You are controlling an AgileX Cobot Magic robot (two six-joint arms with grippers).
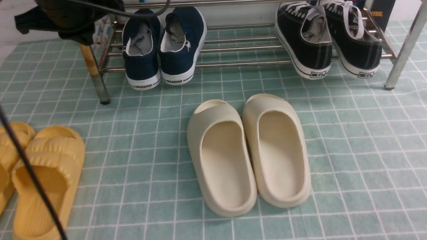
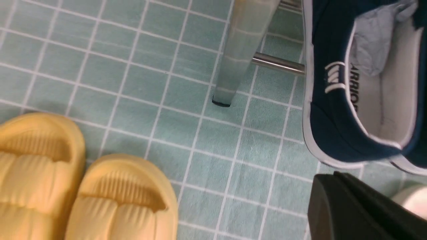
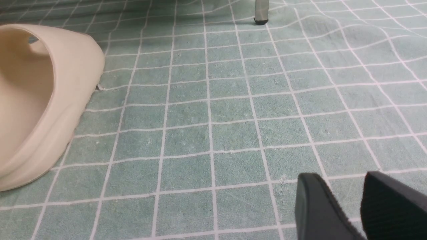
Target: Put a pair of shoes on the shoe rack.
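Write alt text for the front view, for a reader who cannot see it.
Two navy-blue slip-on sneakers sit heels-out on the left of a low chrome shoe rack, with black lace-up sneakers on its right. On the green checked mat in front lie cream slides at centre and yellow slides at far left.
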